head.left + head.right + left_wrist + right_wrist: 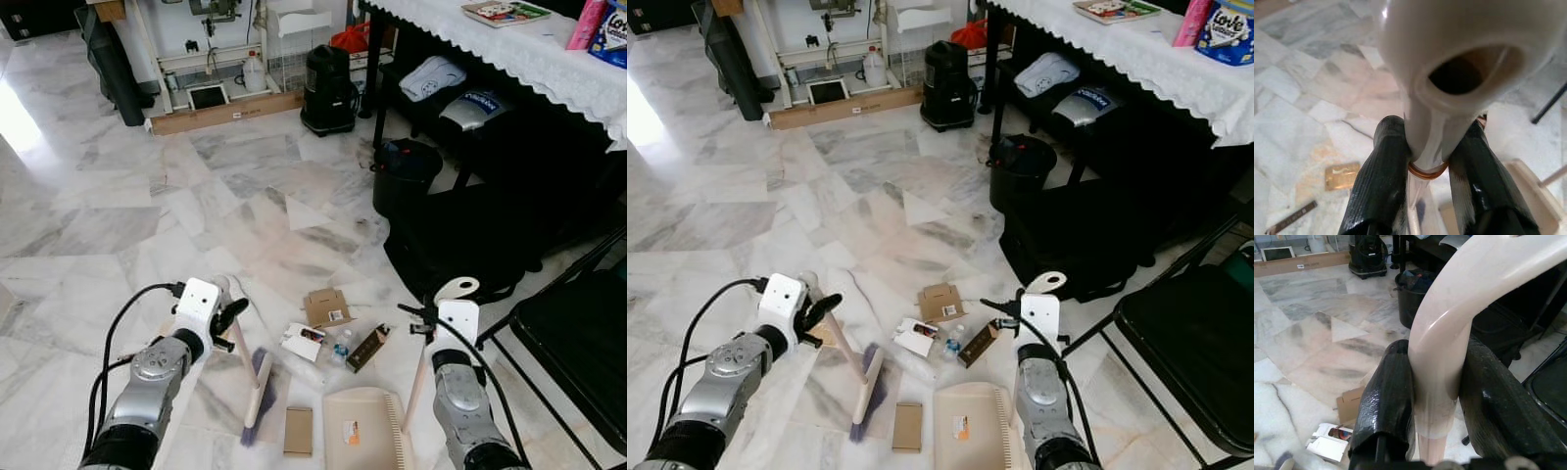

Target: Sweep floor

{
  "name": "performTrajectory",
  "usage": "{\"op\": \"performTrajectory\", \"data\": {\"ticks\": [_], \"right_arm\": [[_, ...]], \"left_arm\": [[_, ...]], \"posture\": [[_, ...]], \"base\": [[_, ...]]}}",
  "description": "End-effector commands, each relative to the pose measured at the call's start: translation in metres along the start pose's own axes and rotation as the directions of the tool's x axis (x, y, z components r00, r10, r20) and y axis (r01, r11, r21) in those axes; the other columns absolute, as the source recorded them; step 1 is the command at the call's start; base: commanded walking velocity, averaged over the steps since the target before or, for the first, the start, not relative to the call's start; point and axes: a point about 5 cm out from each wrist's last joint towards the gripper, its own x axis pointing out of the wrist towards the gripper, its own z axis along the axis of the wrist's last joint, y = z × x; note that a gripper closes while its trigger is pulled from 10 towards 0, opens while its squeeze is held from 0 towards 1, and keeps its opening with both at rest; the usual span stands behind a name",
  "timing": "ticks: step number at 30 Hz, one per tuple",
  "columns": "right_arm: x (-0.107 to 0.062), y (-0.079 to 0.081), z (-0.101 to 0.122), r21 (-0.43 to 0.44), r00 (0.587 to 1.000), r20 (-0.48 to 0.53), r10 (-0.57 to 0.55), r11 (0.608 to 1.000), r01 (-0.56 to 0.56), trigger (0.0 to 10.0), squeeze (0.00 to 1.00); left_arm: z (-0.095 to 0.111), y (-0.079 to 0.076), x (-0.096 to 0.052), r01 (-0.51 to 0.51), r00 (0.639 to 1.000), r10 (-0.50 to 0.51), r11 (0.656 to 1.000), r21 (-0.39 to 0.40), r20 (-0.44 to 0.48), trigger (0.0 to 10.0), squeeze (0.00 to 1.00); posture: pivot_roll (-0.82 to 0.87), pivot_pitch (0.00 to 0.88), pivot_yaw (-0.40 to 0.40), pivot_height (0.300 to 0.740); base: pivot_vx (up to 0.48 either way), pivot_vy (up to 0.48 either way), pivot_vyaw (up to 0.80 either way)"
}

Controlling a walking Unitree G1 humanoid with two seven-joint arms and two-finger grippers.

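Cream broom (257, 384), clenched in the left hand (227, 323), slants head-down beside the dustpan (362, 428), whose upright handle the right hand (423, 320) grips.

Close view along the right gripper (1435, 411): its two black fingers (1383, 406) clamp a cream plastic dustpan handle (1449, 333) that curves up and away. Beyond lies a marble floor (1308, 333) with a brown cardboard box (1349, 404) and a small white carton (1327, 443). Farther off stand a black bin (1413, 298) and a black appliance (1367, 254).
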Motion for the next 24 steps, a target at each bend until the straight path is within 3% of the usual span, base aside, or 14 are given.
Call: {"op": "performTrajectory", "data": {"ticks": [1, 5, 6, 7, 8, 9, 14, 19, 24], "right_arm": [[-0.003, 0.005, -0.006, 0.003, 0.999, -0.038, 0.018, 1.000, -0.018, 10.0, 0.00], [-0.003, 0.004, -0.006, 0.002, 0.999, -0.038, 0.017, 1.000, -0.017, 10.0, 0.00], [-0.003, 0.004, -0.006, 0.002, 0.999, -0.038, 0.017, 1.000, -0.017, 10.0, 0.00], [-0.003, 0.004, -0.006, 0.002, 0.999, -0.038, 0.017, 1.000, -0.017, 10.0, 0.00], [-0.003, 0.004, -0.006, 0.002, 0.999, -0.037, 0.017, 1.000, -0.017, 10.0, 0.00], [-0.003, 0.004, -0.006, 0.002, 0.999, -0.037, 0.017, 1.000, -0.017, 10.0, 0.00], [-0.002, 0.003, -0.006, -0.001, 0.999, -0.038, 0.016, 1.000, -0.016, 10.0, 0.00], [-0.002, 0.002, -0.007, -0.003, 0.999, -0.041, 0.014, 1.000, -0.014, 10.0, 0.00], [-0.002, 0.002, -0.007, -0.003, 0.999, -0.043, 0.014, 1.000, -0.014, 10.0, 0.00]], "left_arm": [[-0.022, -0.004, -0.004, 0.044, 0.990, -0.045, 0.999, -0.011, -0.131, 10.0, 0.00], [-0.026, -0.006, -0.005, 0.061, 0.985, -0.068, 0.997, -0.044, -0.157, 10.0, 0.00], [-0.026, -0.007, -0.005, 0.058, 0.985, -0.072, 0.994, -0.091, -0.158, 10.0, 0.00], [-0.026, -0.007, -0.005, 0.058, 0.985, -0.072, 0.994, -0.091, -0.158, 10.0, 0.00], [-0.025, -0.007, -0.005, 0.046, 0.987, -0.069, 0.987, -0.154, -0.147, 10.0, 0.00], [-0.025, -0.007, -0.005, 0.046, 0.987, -0.069, 0.987, -0.154, -0.147, 10.0, 0.00], [-0.014, -0.004, 0.000, -0.008, 0.995, -0.029, 0.934, -0.357, -0.097, 10.0, 0.00], [-0.011, 0.002, 0.001, -0.035, 0.996, -0.003, 0.902, -0.430, -0.088, 10.0, 0.00], [-0.004, 0.008, 0.001, -0.052, 0.998, 0.023, 0.844, -0.534, -0.061, 10.0, 0.00]], "posture": [[-0.02, 0.069, 0.012, 0.740], [-0.02, 0.069, 0.012, 0.740], [-0.02, 0.069, 0.012, 0.740], [-0.02, 0.069, 0.012, 0.740], [-0.02, 0.071, 0.012, 0.740], [-0.02, 0.071, 0.012, 0.740], [-0.02, 0.074, 0.010, 0.740], [-0.02, 0.078, 0.009, 0.740], [-0.02, 0.081, 0.008, 0.740]], "base": [[0.000, 0.000, 0.00], [0.000, 0.000, 0.00], [0.000, 0.000, 0.00], [0.000, 0.000, 0.00], [0.000, 0.000, 0.00], [0.000, 0.000, 0.00], [0.000, 0.000, 0.00], [0.000, 0.000, 0.00], [0.000, 0.000, 0.00]]}}
